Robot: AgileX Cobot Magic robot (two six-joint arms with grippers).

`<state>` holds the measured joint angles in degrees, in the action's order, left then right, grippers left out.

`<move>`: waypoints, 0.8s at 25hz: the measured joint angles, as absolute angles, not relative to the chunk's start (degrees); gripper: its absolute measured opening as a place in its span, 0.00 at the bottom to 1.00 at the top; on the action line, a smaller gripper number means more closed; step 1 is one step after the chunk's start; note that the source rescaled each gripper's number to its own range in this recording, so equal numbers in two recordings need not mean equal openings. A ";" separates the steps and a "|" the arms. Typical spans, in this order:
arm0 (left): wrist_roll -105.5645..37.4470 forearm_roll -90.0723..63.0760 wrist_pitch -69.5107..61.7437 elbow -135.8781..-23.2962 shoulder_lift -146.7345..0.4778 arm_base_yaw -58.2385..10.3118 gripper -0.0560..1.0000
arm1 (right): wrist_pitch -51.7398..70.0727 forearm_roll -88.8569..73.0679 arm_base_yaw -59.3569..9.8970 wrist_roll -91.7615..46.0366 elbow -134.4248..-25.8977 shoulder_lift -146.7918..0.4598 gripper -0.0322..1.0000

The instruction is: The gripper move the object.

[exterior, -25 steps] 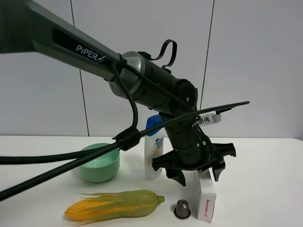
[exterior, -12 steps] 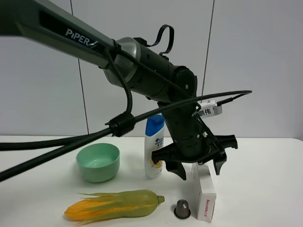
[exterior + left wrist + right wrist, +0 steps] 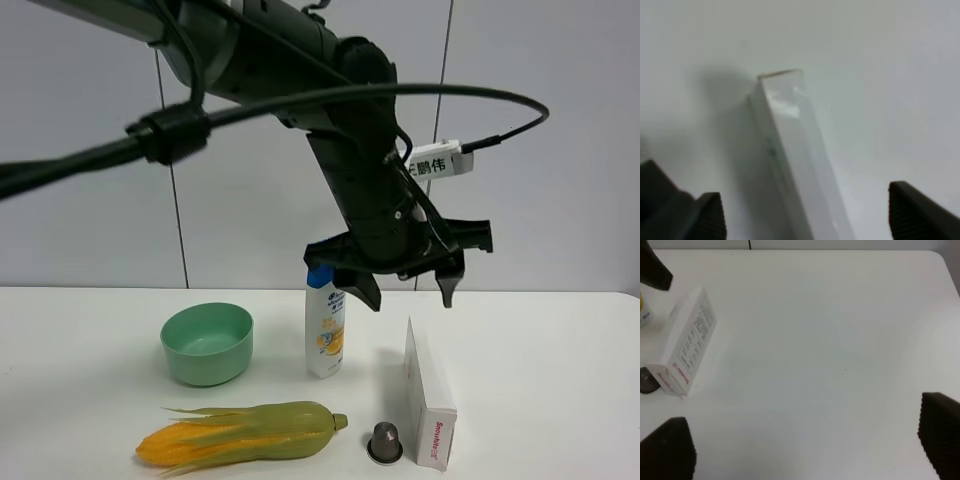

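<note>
The long white carton point(image 3: 430, 400) lies on the white table at the front right, its red-lettered end facing the camera. My left gripper point(image 3: 408, 295), a black two-fingered claw under a white labelled camera block, hangs open and empty well above the carton's far end. The left wrist view looks down on the carton point(image 3: 795, 160) between the open fingertips point(image 3: 707, 215). My right gripper point(image 3: 802, 445) is open and empty over bare table, to the right of the carton point(image 3: 690, 347).
A white blue-capped shampoo bottle point(image 3: 325, 335) stands left of the carton. A green bowl point(image 3: 207, 345) sits further left. A corn cob point(image 3: 245, 432) and a small dark capsule point(image 3: 385, 441) lie at the front. A black cable crosses the left side.
My left gripper has risen from straddling the carton's far end to well above it, still open. The carton has not moved.
</note>
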<state>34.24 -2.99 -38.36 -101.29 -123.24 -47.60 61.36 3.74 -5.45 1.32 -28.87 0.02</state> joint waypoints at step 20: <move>16.66 5.43 -54.13 -101.09 -109.31 -29.35 0.60 | 61.36 3.74 -5.45 1.32 -28.87 0.02 1.00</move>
<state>16.66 5.43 -54.13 -101.09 -109.31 -29.35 61.36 3.74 -5.45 1.32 -28.87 0.02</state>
